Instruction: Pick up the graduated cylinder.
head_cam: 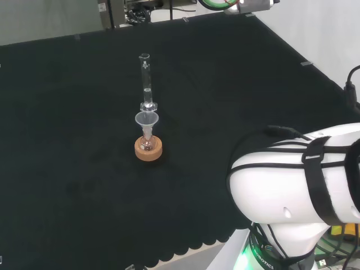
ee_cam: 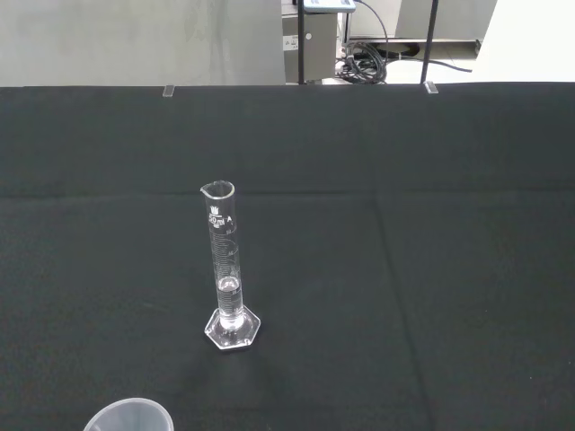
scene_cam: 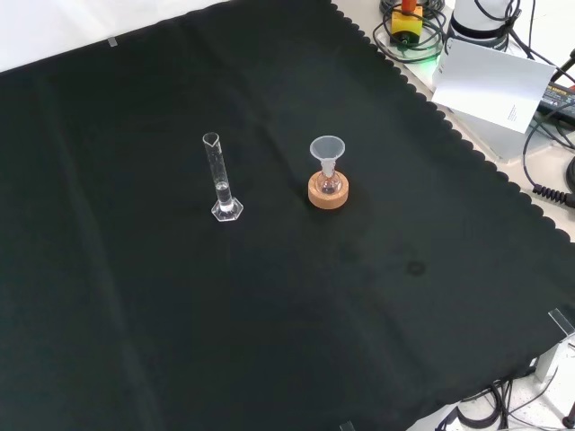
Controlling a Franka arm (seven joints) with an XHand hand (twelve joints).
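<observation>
I see the cylinder [scene_cam: 221, 178] upright on its own base on the cloth [scene_cam: 135, 314], well apart from the funnel [scene_cam: 327, 151] (reach unobstructed). Hand state: I cannot tell.

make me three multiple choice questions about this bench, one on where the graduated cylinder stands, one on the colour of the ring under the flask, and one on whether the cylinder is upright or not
1. In the front view, where does the graduated cylinder stand relative to the funnel and flask?
A. To their left
B. To their right
C. On top of them

2. What colour is the ring stand under the flask?
A. Red
B. Cork brown
C. Blue

3. What state is the graduated cylinder in?
A. Lying on its side
B. Upright on its base on the black cloth
C. Lifted clear of the cloth

Answers:
1 A, the front view shows it left of the flask, apart from it.
2 B, the ring is tan like cork.
3 B, its hexagonal foot rests flat on the cloth in the wrist view.
</observation>
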